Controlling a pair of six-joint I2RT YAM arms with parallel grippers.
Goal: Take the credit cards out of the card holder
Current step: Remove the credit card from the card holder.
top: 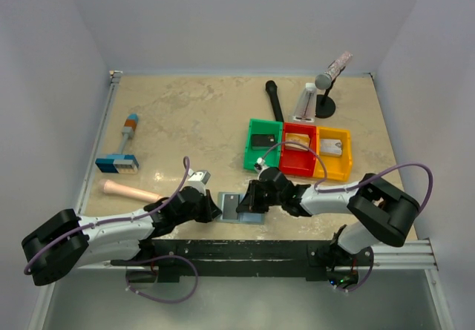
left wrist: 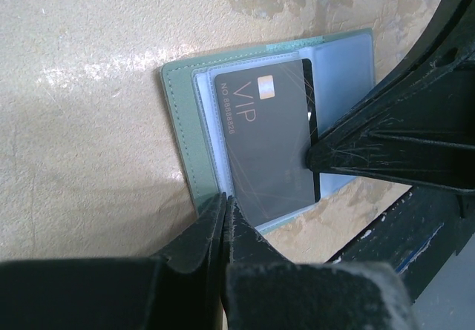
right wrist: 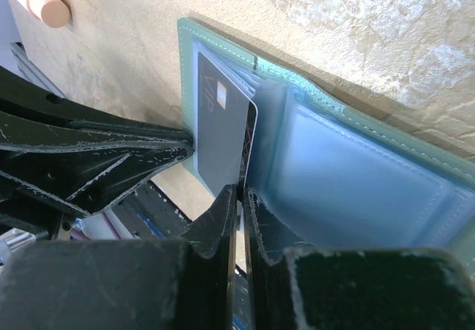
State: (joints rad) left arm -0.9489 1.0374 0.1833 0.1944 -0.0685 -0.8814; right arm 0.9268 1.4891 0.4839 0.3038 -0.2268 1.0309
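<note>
The grey-blue card holder [top: 231, 213] lies open near the table's front edge, between both arms. A dark credit card [left wrist: 267, 137] marked VIP sits partly out of its clear sleeve. My right gripper [right wrist: 241, 190] is shut on that card's [right wrist: 223, 130] edge, beside the card holder's [right wrist: 356, 174] blue pocket panel. In the left wrist view the right fingers [left wrist: 386, 144] meet the card's right side. My left gripper [left wrist: 225, 199] is shut, with its tips at the card holder's [left wrist: 182, 122] near corner and nothing visible between the fingers. From above, the left gripper [top: 214, 210] and right gripper [top: 249, 200] flank the holder.
Behind the holder stand a green bin [top: 252, 156] holding a dark card, a red bin [top: 298, 168] holding a tan card, and a yellow bin [top: 334, 173] holding a pale card. A blue-and-orange block tool [top: 119, 159] and a pink rod [top: 130, 191] lie at left. A small stand [top: 325, 93] is at the back.
</note>
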